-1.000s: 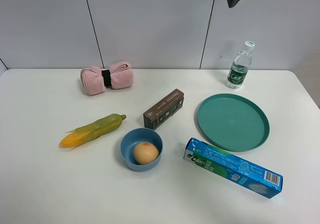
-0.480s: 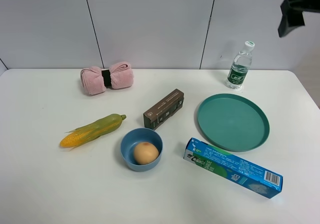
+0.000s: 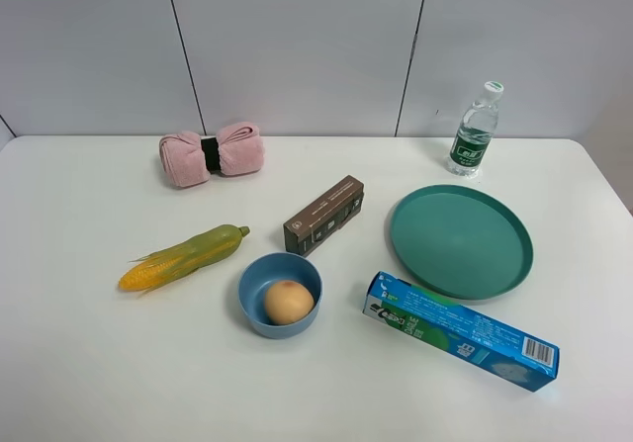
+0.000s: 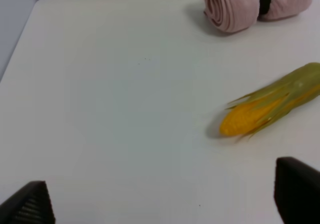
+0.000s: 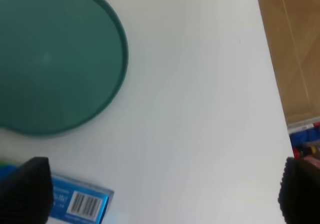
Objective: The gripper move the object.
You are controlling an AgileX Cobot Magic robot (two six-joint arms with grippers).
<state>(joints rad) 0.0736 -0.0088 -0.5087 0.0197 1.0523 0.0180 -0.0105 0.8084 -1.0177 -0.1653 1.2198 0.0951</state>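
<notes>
White tabletop (image 3: 79, 363) carries the object (image 3: 288, 301) in a blue bowl (image 3: 259, 276) beside corn (image 3: 183, 257), while both spread-fingered grippers, left gripper (image 4: 165, 201) and right gripper (image 5: 160, 194), hover above.

Tan-orange object (image 3: 288, 301), blue bowl (image 3: 256, 276). Teal plate (image 3: 461, 241); pink towel (image 3: 212, 153), black band. Yellow-green corn (image 3: 184, 257); white counter (image 3: 89, 363).

Object (image 3: 288, 302) in bowl (image 3: 255, 276); corn (image 3: 184, 257) left, box (image 3: 323, 215) behind, plate (image 3: 461, 240) right
</notes>
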